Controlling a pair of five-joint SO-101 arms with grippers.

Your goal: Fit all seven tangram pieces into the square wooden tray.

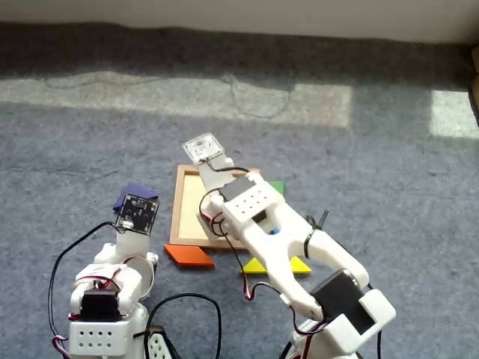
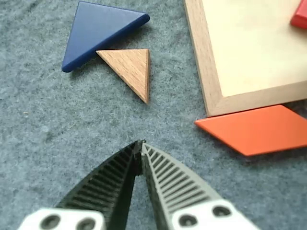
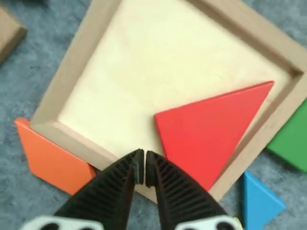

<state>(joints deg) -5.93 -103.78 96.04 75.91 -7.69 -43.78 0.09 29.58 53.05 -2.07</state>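
Observation:
The square wooden tray (image 3: 72, 72) holds a red triangle (image 3: 206, 129) lying against one wall. My right gripper (image 3: 144, 155) hangs shut and empty over the tray's rim, beside the red triangle. An orange parallelogram (image 3: 48, 153) rests on the carpet against the tray's outer edge. My left gripper (image 2: 140, 146) is shut with nothing in it, low over the carpet. Ahead of it lie a dark blue triangle (image 2: 98, 31) and a small wooden triangle (image 2: 129, 67), touching each other, beside the tray (image 2: 206, 72). In the high view the right arm (image 1: 254, 209) covers much of the tray (image 1: 187, 206).
A green piece (image 3: 292, 139) and a light blue triangle (image 3: 256, 201) lie just outside the tray. A yellow piece shows under the right arm. Everything sits on grey carpet (image 1: 359, 187), which runs open to the right and far side.

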